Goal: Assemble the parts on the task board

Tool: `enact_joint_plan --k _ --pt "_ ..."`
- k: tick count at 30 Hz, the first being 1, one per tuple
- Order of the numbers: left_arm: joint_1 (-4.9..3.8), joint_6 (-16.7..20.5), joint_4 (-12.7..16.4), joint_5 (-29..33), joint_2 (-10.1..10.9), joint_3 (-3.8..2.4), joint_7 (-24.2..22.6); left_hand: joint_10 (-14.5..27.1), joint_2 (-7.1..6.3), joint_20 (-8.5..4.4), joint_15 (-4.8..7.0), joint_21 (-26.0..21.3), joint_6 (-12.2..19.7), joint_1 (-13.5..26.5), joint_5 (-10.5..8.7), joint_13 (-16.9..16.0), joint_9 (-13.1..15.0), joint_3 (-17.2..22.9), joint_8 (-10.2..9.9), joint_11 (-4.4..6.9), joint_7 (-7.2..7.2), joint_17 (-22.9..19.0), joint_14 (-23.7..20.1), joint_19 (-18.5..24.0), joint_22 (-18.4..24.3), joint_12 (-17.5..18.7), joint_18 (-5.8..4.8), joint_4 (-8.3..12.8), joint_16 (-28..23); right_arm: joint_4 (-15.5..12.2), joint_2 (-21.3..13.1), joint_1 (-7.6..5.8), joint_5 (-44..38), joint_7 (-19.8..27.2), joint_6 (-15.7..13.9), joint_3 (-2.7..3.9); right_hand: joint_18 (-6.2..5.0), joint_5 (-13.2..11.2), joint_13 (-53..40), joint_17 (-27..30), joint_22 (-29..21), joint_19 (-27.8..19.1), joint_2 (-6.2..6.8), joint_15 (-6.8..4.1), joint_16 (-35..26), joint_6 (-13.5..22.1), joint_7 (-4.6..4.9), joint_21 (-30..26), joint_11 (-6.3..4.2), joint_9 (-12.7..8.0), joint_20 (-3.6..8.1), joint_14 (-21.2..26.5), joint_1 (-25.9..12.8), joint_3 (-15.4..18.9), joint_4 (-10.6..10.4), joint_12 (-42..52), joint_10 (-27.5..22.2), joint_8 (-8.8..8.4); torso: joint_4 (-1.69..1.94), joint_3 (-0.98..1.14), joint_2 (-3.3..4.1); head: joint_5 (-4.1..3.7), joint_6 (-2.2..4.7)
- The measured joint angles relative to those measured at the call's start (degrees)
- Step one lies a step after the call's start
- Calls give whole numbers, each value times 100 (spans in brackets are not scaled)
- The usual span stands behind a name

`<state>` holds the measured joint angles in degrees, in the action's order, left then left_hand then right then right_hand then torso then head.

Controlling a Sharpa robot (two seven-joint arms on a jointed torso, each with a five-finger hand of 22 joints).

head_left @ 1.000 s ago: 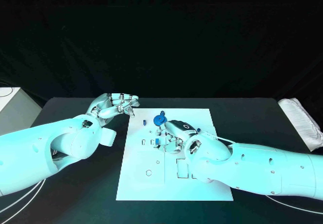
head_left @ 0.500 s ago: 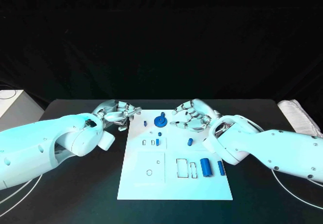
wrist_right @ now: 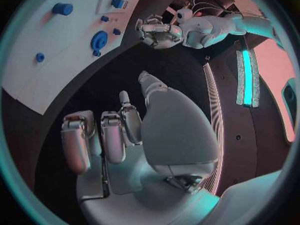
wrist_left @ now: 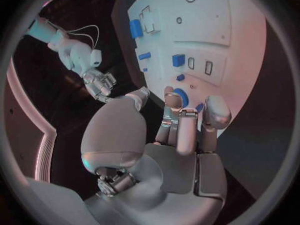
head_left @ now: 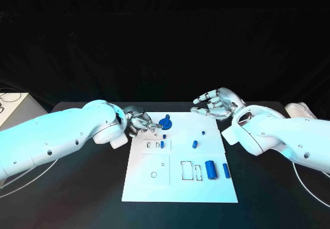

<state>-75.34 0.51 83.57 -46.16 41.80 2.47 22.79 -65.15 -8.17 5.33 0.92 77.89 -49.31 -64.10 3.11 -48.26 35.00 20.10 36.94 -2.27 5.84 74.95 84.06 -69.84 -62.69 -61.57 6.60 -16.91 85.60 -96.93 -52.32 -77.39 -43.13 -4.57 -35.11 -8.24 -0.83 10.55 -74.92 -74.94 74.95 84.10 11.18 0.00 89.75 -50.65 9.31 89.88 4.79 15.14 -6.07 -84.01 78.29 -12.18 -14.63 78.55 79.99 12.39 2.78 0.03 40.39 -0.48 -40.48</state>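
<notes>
Task board flat on desk, long axis near-to-far. Left hand at board's far-left edge, fingers raised near round blue part; not gripping it. Right hand raised off far-right corner, fingers spread, holding nothing. Two blue cylinders lie near-right, pointing near-far.

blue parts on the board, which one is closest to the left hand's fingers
The round blue disc at the board's far edge; the left hand has its fingers right beside it, while the other blue parts lie farther along the task board.
</notes>
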Motion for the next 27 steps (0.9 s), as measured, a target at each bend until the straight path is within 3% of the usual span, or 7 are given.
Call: enact_joint_plan --k 5,9,12,21,27 --pt "-145 -574 -326 -475 -378 108 353 97 24 0 0 0 100 133 0 65 154 -103 14 12 22 0 0 0 22 0 0 2 -29 35 -33 -12 29 -32 19 -1 0 0 0 0 -1 0 0 0 0 0 0 0 0 0 0 0 0 0 0 0 0 0 12 14 -16 1 -26" --pt "-283 -929 -562 -761 -601 249 513 148 52 -3 0 0 142 253 0 95 242 -188 48 1 21 -1 0 11 76 15 1 1 -47 70 -32 -16 26 -67 35 -1 0 0 0 1 -1 0 0 0 -22 0 0 0 0 0 0 0 0 25 -25 0 0 23 19 24 -27 -32 -44" --pt "-343 -1131 -687 -909 -752 316 601 180 39 -3 0 0 160 267 0 108 279 -208 69 -7 40 -1 0 65 95 35 0 7 -67 100 -22 -19 9 -94 44 -1 0 0 0 1 -1 0 0 0 -22 0 0 0 0 0 0 0 0 32 -31 0 0 22 16 28 -28 -38 -44" --pt "-387 -1404 -894 -1063 -1001 387 728 189 61 -2 0 0 160 289 0 108 293 -208 69 1 40 -1 0 64 94 35 0 7 -67 156 34 -21 -67 -162 62 -2 0 0 1 1 -2 0 0 0 -22 0 0 0 0 0 0 0 0 32 -31 0 1 22 9 25 -18 -55 -30" --pt "-390 -1446 -950 -1062 -1095 486 757 189 62 -2 0 0 160 289 0 101 301 -224 69 1 40 -2 -1 64 85 35 1 -9 -67 179 76 -22 -114 -198 65 -2 0 0 1 1 -2 0 0 0 -22 0 0 0 0 0 1 0 0 32 -31 0 1 22 9 25 -8 -73 -29"
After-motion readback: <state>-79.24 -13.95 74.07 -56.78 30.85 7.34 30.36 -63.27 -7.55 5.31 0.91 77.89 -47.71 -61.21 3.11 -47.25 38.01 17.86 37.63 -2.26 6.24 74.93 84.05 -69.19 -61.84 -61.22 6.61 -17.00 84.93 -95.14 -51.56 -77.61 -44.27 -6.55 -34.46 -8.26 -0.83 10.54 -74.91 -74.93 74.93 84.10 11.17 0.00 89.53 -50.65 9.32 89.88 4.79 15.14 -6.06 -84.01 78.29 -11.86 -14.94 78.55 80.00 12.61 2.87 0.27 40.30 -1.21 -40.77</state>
